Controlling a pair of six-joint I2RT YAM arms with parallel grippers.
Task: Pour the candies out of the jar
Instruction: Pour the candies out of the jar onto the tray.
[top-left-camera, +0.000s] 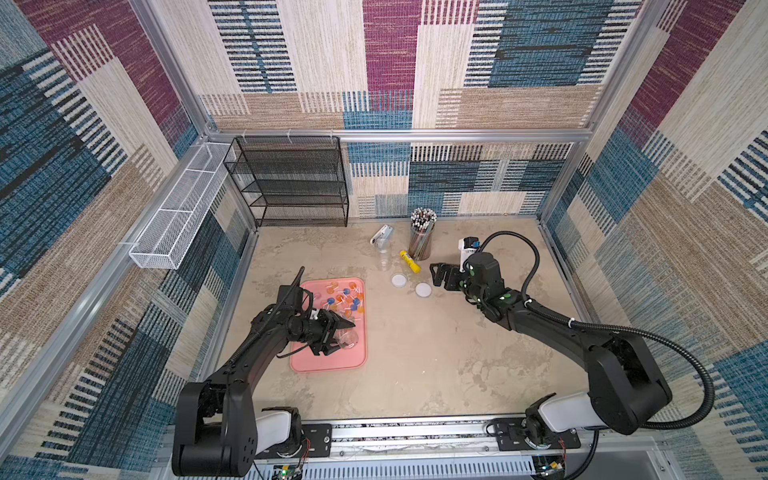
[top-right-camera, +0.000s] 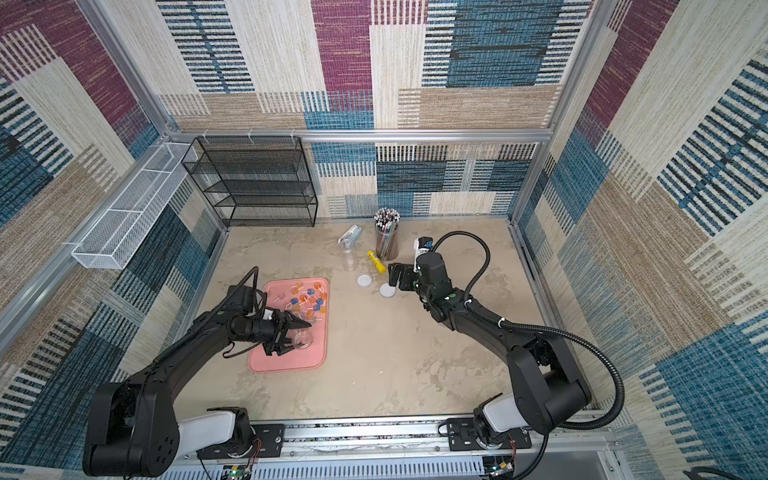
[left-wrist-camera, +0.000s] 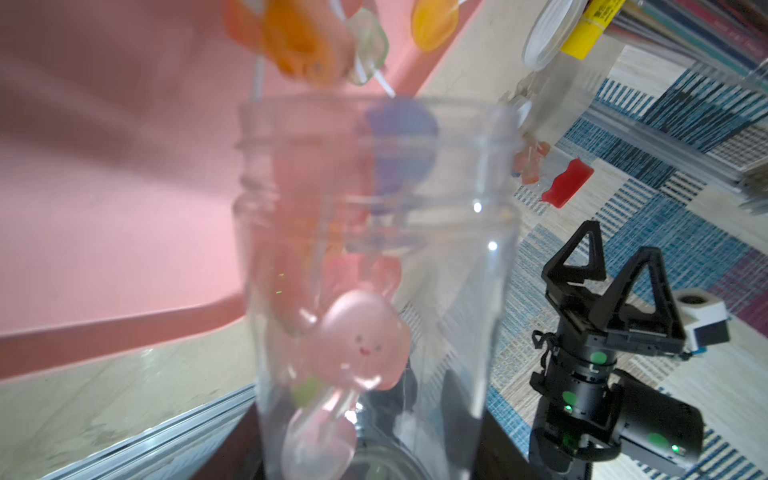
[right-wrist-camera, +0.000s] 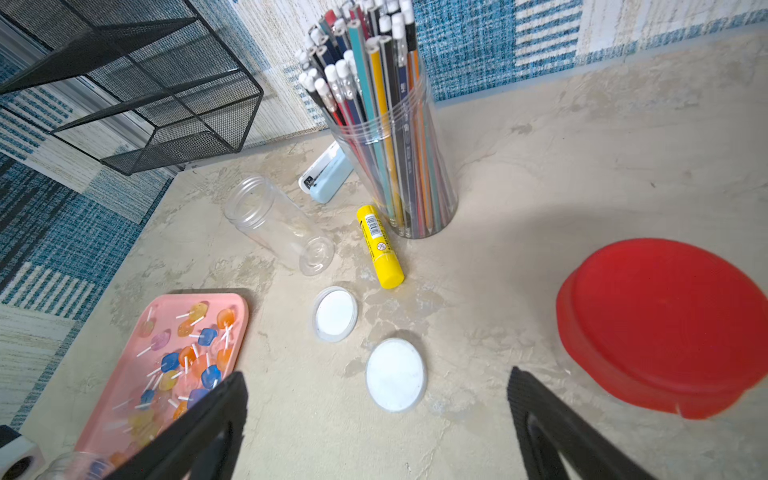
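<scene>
My left gripper (top-left-camera: 343, 337) is shut on a clear plastic jar (top-left-camera: 348, 338), held tipped on its side over the pink tray (top-left-camera: 328, 365). Many orange and blue candies (top-left-camera: 347, 297) on white sticks lie scattered on the tray's far half. In the left wrist view the jar (left-wrist-camera: 457, 270) fills the frame, with pink candies (left-wrist-camera: 361, 340) inside it and its mouth toward orange candies (left-wrist-camera: 291, 37) on the tray. My right gripper (top-left-camera: 437, 274) hangs open over the table by the white lids, nothing between its fingers (right-wrist-camera: 208, 415).
A second empty clear jar (top-left-camera: 384, 254) lies on its side near two white lids (top-left-camera: 399, 280) (top-left-camera: 423, 289). A yellow glue stick (top-left-camera: 409, 261), a jar of pencils (top-left-camera: 422, 235) and a red lid (right-wrist-camera: 665, 324) are near the right gripper. A black mesh rack (top-left-camera: 291, 183) stands at the back.
</scene>
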